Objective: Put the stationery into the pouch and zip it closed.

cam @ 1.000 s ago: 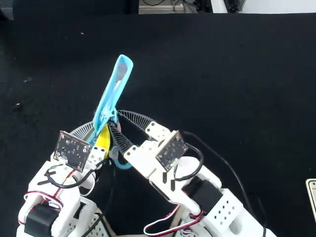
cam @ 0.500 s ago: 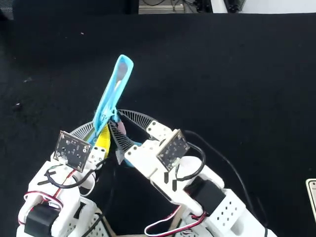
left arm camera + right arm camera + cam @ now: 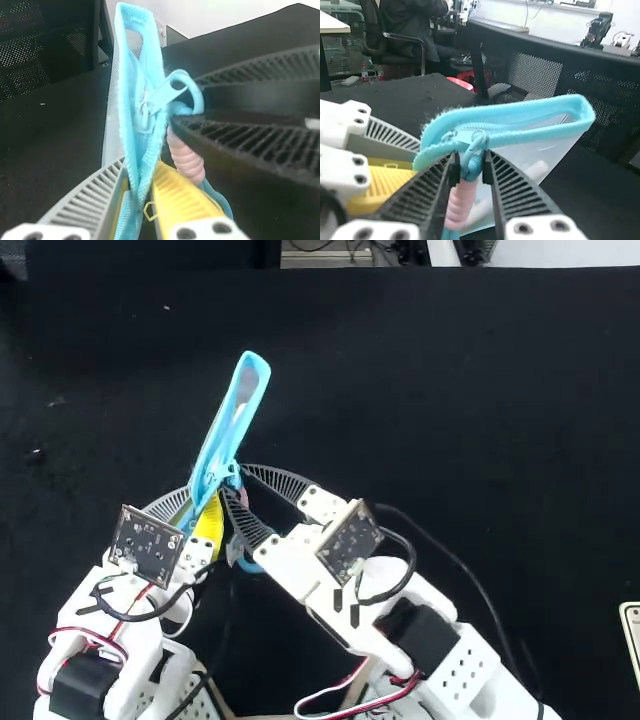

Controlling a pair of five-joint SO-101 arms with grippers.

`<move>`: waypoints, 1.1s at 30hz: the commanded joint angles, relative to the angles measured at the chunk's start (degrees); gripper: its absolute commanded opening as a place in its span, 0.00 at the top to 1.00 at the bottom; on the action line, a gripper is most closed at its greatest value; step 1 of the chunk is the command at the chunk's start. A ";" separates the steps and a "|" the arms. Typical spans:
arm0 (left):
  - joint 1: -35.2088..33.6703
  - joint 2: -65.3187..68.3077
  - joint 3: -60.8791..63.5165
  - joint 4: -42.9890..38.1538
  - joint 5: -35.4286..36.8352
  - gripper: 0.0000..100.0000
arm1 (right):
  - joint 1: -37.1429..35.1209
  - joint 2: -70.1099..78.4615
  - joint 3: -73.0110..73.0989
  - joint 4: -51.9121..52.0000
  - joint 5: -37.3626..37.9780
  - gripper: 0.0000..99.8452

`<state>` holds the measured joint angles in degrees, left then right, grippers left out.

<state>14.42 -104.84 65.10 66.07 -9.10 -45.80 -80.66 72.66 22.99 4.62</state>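
Observation:
The light blue pouch (image 3: 232,425) stands on edge, lifted between both grippers, with pale stationery showing through its clear side (image 3: 540,150). My left gripper (image 3: 207,512) is shut on the pouch's near end; its grey finger (image 3: 85,200) and yellow-padded finger (image 3: 182,202) clamp the zipper seam (image 3: 137,150). My right gripper (image 3: 238,530) comes in from the right, and its black ribbed fingers (image 3: 517,192) are shut on the blue zipper pull (image 3: 471,162). That pull (image 3: 172,90) sits close to the left gripper's end. A pink piece (image 3: 456,200) hangs below it.
Black cloth covers the table (image 3: 450,390). A small pale object (image 3: 632,632) lies at the right edge. Black mesh chairs and desks (image 3: 545,70) stand in the room behind.
My right arm has shifted slightly back and forth near the pouch's end while holding the pull. The pouch and the left arm stay where they were.

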 commanded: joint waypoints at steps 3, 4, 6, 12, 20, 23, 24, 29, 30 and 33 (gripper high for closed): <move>0.31 0.44 -0.84 -0.26 -0.18 0.97 | 0.97 -0.57 -4.00 0.26 -0.35 0.91; 0.31 0.44 -0.84 -0.26 -0.18 0.97 | 0.97 -0.57 -4.00 0.26 -0.35 0.91; 0.31 0.44 -0.84 -0.26 -0.18 0.97 | 0.97 -0.57 -4.09 0.26 -0.35 0.91; 0.31 0.44 -0.84 -0.26 -0.18 0.97 | 2.81 -0.57 -4.09 0.26 -4.04 0.88; 0.31 0.44 -0.84 -0.26 -0.18 0.97 | 3.08 -0.48 -3.91 0.26 -3.96 0.88; 0.31 0.44 -0.84 -0.26 -0.18 0.97 | 2.99 -0.48 -4.09 0.26 -3.96 0.88; 0.31 0.44 -0.84 -0.26 -0.18 0.97 | 2.90 -0.48 -4.09 0.26 -3.87 0.88; 0.31 0.44 -0.84 -0.26 -0.18 0.97 | 2.81 -0.57 -4.09 0.18 0.00 0.92; 0.31 0.44 -0.84 -0.26 -0.18 0.97 | 2.81 -0.57 -4.09 0.18 1.41 0.93; 0.31 0.44 -0.48 -0.26 -0.18 0.97 | 2.81 -0.57 -3.91 -0.97 3.34 0.94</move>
<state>14.42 -104.84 65.10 66.07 -9.10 -43.69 -80.66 72.04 23.34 5.14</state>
